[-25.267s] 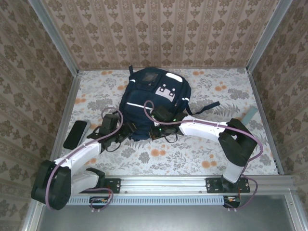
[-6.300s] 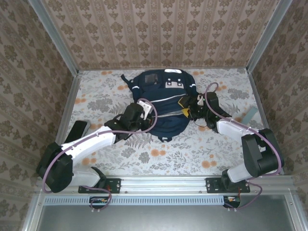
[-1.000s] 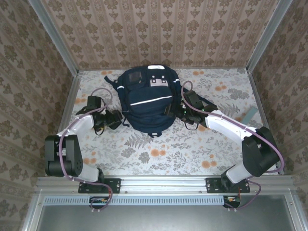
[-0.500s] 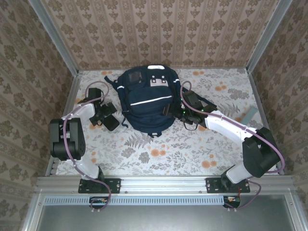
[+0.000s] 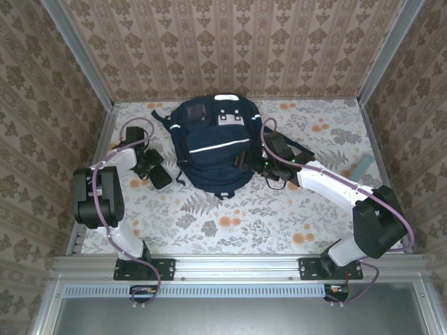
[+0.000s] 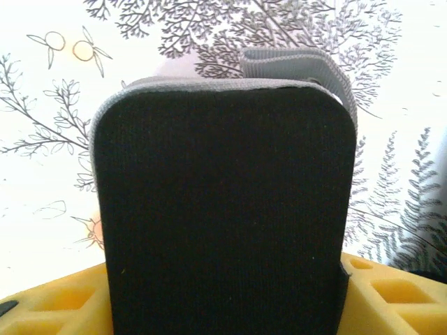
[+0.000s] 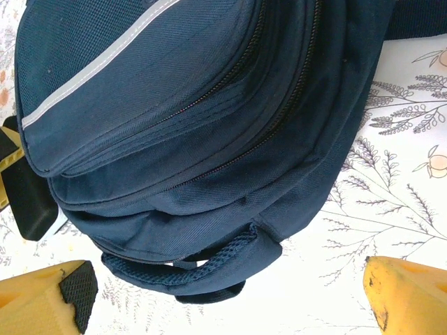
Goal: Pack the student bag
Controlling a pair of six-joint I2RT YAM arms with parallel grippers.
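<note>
Centrally, far back on the table (image 5: 279, 216), the student bag (image 5: 213, 143) lies, zips seemingly closed. The right gripper (image 7: 227, 296) stands spread wide beside its handle (image 7: 209, 272). The left gripper (image 5: 149, 169) straddles a black pouch (image 6: 223, 209); whether it is clamped cannot be told. Risk: the pouch slipping from a loose hold.

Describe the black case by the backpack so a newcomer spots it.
Find the big navy backpack on the floral table. Just off its left side lies a small case. Unlike the backpack, it is flat, black, round-cornered and grey-edged.
</note>
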